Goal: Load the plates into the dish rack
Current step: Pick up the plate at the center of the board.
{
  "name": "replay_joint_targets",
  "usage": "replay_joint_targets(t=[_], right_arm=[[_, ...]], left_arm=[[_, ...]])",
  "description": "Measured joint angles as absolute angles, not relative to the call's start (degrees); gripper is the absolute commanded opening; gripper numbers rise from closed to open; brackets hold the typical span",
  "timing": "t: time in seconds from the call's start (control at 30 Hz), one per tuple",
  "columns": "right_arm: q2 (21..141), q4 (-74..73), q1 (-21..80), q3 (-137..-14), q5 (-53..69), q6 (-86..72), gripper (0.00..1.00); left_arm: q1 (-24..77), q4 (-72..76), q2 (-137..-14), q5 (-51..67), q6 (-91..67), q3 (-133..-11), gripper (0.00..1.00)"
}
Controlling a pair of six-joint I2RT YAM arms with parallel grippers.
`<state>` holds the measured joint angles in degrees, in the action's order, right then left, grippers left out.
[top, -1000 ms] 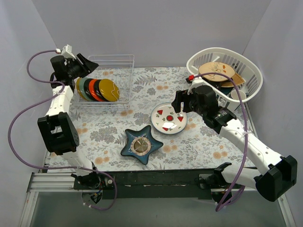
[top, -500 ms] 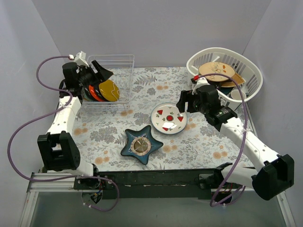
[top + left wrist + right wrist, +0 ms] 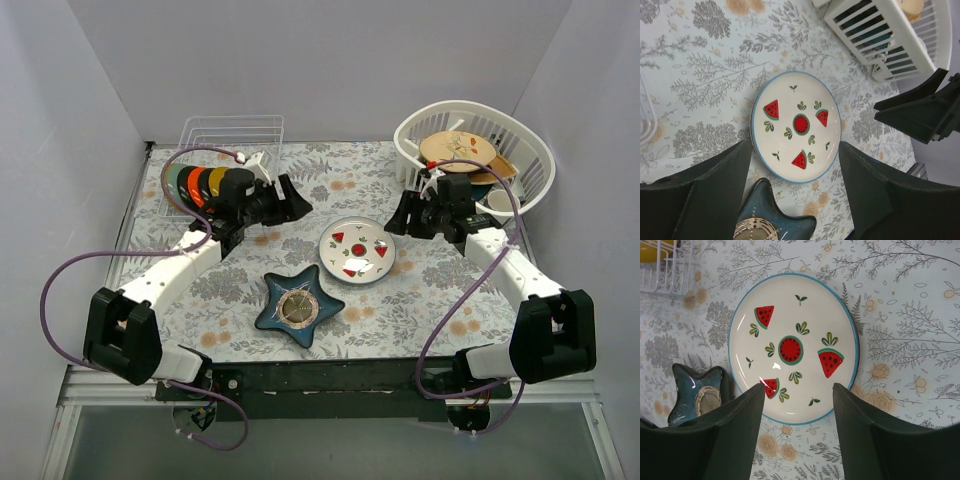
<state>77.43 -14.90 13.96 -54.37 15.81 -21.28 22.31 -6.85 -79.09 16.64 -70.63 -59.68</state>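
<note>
A white plate with red watermelon slices (image 3: 357,250) lay flat on the flowered tabletop (image 3: 400,300), near its middle and outside the rack. Both grippers hung close to it. The left gripper (image 3: 295,203) reached in from the plate's left with its jaws spread and nothing between them; its wrist view looked down on the plate (image 3: 796,126) framed between the two dark fingers (image 3: 705,195). The right gripper (image 3: 393,220) stood at the plate's right edge, jaws likewise apart and empty, with the plate (image 3: 793,348) showing between them in its own view; whether a finger touched the rim could not be told.

The rack (image 3: 232,135) sat at the far left corner. Other plates (image 3: 200,185), teal, orange-red and yellow among them, stood on edge in its near part. A blue star dish (image 3: 298,306) lay just beside the watermelon plate, on the near side. A white basket (image 3: 530,160) of dishes sat at the far right.
</note>
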Motion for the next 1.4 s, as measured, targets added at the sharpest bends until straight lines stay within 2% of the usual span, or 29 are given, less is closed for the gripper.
replay_joint_targets(t=[0.17,0.37,0.5,0.63,1.3,1.4], right_arm=[[77.8,-14.6,14.0,-53.5,16.8,-21.7,0.59],[78.6,-15.2,14.0,-50.5,11.8,-21.6,0.54],[80.8,-15.0,14.0,-49.2,9.8,-21.3,0.42],[82.6,-14.5,14.0,-47.8,9.2,-21.3,0.38],[88.0,-10.1,14.0,-47.0,9.5,-21.3,0.36],[89.0,-9.1,14.0,-47.0,10.0,-21.3,0.31]], left_arm=[[27.3,-6.0,-79.9,10.9,-71.4,-56.8,0.7],[30.3,-5.3,-82.8,7.6,-71.4,-56.8,0.7],[31.4,-5.1,-83.2,6.6,-71.6,-56.8,0.7],[31.9,-4.7,-83.2,6.1,-71.8,-56.8,0.7],[32.1,-3.8,-82.9,4.9,-73.4,-52.8,0.7],[32.1,-3.8,-82.8,4.9,-73.4,-52.8,0.7]])
